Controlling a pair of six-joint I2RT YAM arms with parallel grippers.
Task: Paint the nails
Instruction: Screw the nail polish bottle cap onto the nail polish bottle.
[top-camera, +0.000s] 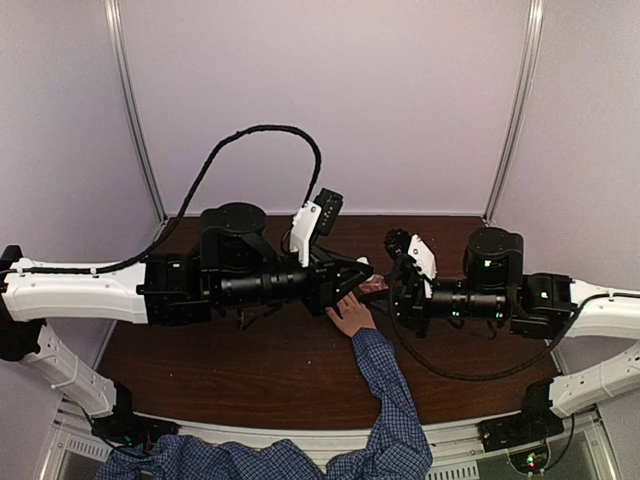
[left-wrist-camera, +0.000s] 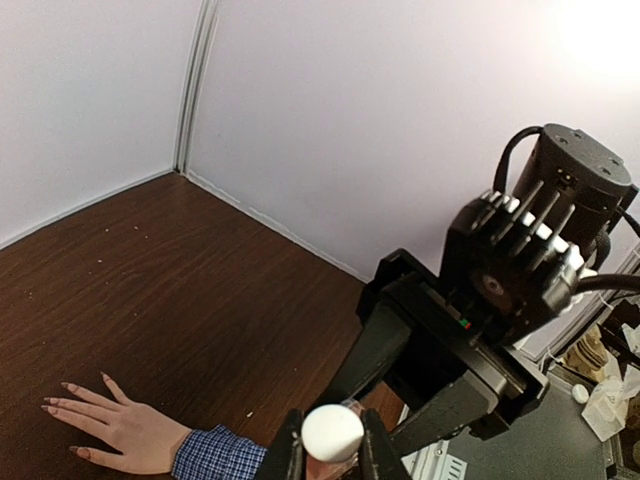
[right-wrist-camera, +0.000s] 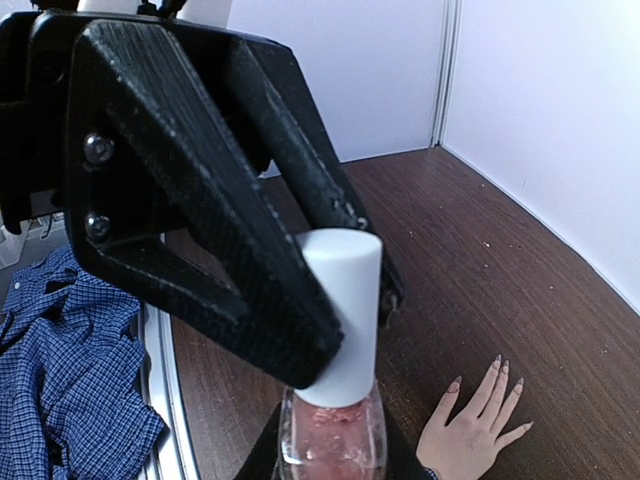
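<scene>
A small nail-polish bottle (right-wrist-camera: 332, 440) of pink polish sits between the jaws of my right gripper (right-wrist-camera: 330, 462), which is shut on its glass body. My left gripper (left-wrist-camera: 332, 440) is shut on the bottle's white cap (left-wrist-camera: 332, 432), and its black fingers (right-wrist-camera: 220, 250) fill the right wrist view. The two grippers meet in mid-air above the table's middle (top-camera: 372, 286). A light-skinned hand (top-camera: 350, 316) in a blue checked sleeve lies flat on the table just below them, fingers spread. Its nails (right-wrist-camera: 498, 362) are long and pinkish, and the nails (left-wrist-camera: 48, 408) also show in the left wrist view.
The dark wooden table (top-camera: 250, 360) is boxed in by pale walls at the back and sides. The person's sleeve (top-camera: 395, 410) runs from the near edge up to the hand. A black cable (top-camera: 250, 135) loops above the left arm.
</scene>
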